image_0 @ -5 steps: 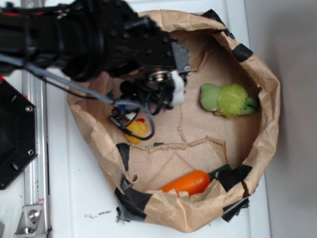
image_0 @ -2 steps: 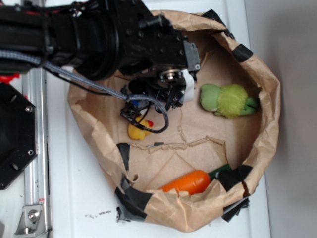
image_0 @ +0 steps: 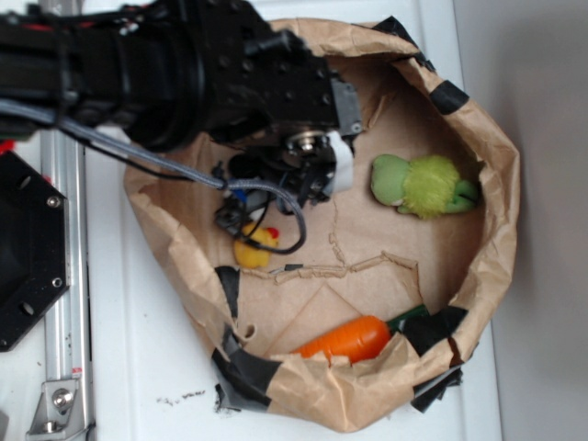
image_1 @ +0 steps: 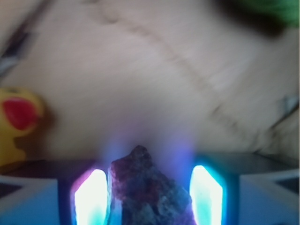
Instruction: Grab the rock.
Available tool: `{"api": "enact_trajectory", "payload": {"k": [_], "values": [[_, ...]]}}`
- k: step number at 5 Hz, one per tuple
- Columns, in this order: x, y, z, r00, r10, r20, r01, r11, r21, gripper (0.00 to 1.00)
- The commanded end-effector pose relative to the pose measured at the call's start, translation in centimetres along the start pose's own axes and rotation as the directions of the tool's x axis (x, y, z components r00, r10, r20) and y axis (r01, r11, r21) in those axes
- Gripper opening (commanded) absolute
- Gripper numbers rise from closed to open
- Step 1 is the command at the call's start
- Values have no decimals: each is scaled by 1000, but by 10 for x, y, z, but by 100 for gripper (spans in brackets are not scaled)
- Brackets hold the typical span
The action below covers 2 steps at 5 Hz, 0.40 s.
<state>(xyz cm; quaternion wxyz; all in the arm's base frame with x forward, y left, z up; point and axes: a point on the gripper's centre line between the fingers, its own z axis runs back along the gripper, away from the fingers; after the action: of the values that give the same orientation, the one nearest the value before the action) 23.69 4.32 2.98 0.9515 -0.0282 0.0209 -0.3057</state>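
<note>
Dark brown and rough, the rock [image_1: 152,190] sits right between your end effector [image_1: 148,197] fingers, the left pad seemingly against it, the right one against it too. You are at the closing step: the jaws look closed on it. Squeeze fully before you lift. Just off to the left lies the yellow duck [image_1: 16,124]; farther ahead and right, the green plush toy [image_0: 424,186] rests on the brown paper nest [image_0: 496,165].

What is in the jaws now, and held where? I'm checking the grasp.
The rock sits between the jaws, touching both; a firm hold cannot be told.
</note>
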Motion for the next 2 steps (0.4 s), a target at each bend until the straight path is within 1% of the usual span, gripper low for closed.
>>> {"api": "enact_trajectory", "payload": {"k": [1, 2], "values": [[9, 13, 113, 859, 486, 159, -461, 871, -173, 0], [14, 8, 133, 729, 673, 127, -643, 736, -210, 0]]}}
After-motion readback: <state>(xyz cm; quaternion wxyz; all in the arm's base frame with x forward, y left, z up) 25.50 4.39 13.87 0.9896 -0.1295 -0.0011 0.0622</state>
